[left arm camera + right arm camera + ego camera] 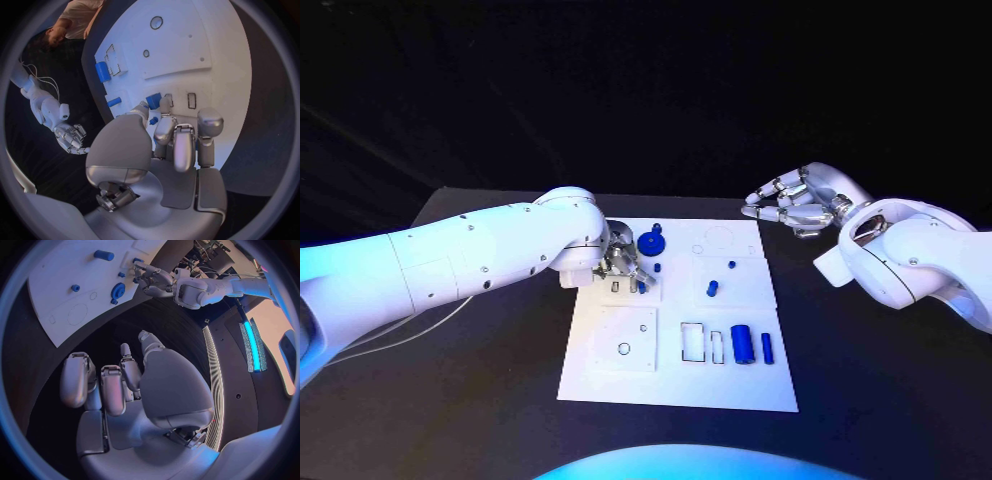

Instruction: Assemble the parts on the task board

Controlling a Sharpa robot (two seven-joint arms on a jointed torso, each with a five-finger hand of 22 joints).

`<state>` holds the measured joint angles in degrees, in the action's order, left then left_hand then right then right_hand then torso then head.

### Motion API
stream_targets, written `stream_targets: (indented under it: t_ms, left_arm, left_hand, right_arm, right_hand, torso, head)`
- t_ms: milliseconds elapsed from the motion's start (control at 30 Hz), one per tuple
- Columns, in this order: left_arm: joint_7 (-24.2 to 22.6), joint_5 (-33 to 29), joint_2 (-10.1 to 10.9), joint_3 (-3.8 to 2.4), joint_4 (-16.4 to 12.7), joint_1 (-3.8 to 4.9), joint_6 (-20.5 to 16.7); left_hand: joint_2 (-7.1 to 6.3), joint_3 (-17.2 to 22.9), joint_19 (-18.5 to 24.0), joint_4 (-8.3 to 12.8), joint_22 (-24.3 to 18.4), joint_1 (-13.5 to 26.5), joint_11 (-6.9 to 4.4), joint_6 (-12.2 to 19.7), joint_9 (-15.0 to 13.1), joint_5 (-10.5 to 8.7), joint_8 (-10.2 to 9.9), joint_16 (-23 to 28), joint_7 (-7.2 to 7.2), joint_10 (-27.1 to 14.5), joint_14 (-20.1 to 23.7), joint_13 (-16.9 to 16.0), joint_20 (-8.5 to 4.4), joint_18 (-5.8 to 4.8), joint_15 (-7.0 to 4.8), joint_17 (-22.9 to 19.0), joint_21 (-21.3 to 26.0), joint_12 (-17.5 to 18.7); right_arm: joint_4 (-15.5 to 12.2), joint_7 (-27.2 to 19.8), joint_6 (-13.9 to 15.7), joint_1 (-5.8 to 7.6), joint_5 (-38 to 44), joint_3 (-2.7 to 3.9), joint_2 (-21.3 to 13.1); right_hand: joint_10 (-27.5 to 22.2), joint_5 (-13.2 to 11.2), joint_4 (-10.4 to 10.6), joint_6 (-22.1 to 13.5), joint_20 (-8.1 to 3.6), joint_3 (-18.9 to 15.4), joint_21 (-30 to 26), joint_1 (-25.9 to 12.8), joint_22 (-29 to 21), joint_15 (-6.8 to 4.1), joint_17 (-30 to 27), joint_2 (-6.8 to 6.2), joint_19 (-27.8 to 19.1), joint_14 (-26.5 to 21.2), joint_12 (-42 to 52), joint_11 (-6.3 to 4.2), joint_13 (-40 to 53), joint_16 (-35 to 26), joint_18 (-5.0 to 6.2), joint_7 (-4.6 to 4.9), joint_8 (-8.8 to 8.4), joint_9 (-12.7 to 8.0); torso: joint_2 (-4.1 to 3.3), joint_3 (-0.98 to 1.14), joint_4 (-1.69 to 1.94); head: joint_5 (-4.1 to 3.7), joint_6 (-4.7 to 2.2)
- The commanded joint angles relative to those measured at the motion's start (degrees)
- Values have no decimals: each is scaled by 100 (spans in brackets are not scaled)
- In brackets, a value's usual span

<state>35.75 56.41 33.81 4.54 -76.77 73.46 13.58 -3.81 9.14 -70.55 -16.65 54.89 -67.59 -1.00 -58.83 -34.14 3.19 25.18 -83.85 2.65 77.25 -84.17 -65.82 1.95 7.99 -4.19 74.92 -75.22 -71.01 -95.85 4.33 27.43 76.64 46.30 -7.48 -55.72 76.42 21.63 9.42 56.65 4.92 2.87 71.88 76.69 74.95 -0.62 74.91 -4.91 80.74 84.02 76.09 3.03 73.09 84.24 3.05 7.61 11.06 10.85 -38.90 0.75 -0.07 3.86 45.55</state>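
While the left hand (620, 262) is closing around a small blue plastic peg (154, 100) over the flat white task board (678, 385), a tilted entry could jam it; the right hand (790, 205), fingers loosely curled and empty, waits.

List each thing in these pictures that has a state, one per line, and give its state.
Left robot hand: over the board's upper left, fingers curled down at a small blue part; grip unclear.
Right robot hand: off the board, above the table, fingers curled, holding nothing.
Board: flat on the table.
Blue disc: near the board's top, by the left robot hand.
Two blue cylinders: lying side by side.
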Motion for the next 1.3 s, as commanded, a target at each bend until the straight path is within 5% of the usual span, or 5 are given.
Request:
stream_targets:
  t_ms: [33, 400, 633, 900, 1300]
  left_arm:
    - [12, -126, -19, -1, -7, -2, 134]
    - [10, -255, -20, -1, 2, -2, 113]
    - [8, -394, -6, -2, -1, -1, 31]
    - [9, -692, 73, -27, -63, 0, -80]
    - [-5, -508, 373, -89, -439, 13, -414]
  left_hand:
    - [-12, 67, 36, 3, 8, -78, -36, 27, -16, -10, 14, 7, -5, -6, -260, -2, 1, -116, -39, 198, -24, -20]
    - [-13, 456, 40, 23, 30, -293, -53, 42, -97, -6, -5, 5, -22, 3, -263, -16, -5, -117, -54, 208, -42, -16]
    - [100, 1131, 30, 227, 74, -812, -84, 120, -200, -8, -26, 6, -44, 0, -265, -32, -25, -123, -90, 213, -70, 0]
    - [-196, 2503, 36, 587, 112, -930, -66, 240, -556, 0, 107, 0, -7, 28, -271, -24, -30, -128, -64, 233, -100, 49]
    - [-349, 2953, 48, 757, 110, -736, -67, 278, -779, -11, 198, -20, -19, 69, -286, -44, -24, -125, -68, 275, -103, 37]
  right_arm:
    - [6, 19, -76, 1, 74, 2, 9]
    - [13, 27, -94, 1, 80, 2, 16]
    - [22, 31, -104, -1, 61, 2, 19]
    - [60, 47, -118, -8, 74, 2, 19]
    - [271, 9, -57, -11, 69, 1, 23]
  right_hand:
    - [-37, 19, -18, -39, 10, -17, -30, -12, 538, -55, 637, -23, -36, 377, -30, -7, -1, -23, 119, 6, 38, 7]
    - [-37, 19, -18, -39, 10, -17, -30, -12, 538, -55, 637, -23, -36, 377, -30, -7, -1, -23, 119, 6, 38, 7]
    - [-32, 23, -18, -38, 10, -15, -34, -16, 537, -56, 643, -21, -35, 379, -24, -9, 4, -19, 119, 4, 46, 9]
    - [-36, 25, -18, -38, 10, -15, -50, -17, 529, -56, 633, -20, -43, 377, -29, -9, -3, -27, 123, 3, 47, 9]
    - [-49, 30, -13, -38, 9, -17, -70, -26, 519, -56, 618, -19, -52, 373, -42, -9, -19, -38, 127, 3, 52, 10]
  torso:
    - [1, 2, 4]
    - [-2, -1, 5]
    - [-6, 2, 4]
    - [-1, 5, 10]
    - [5, 1, 12]
  head:
    - [1, -3]
    - [-6, -9]
    - [-12, -2]
    - [-35, 11]
    - [-20, -25]
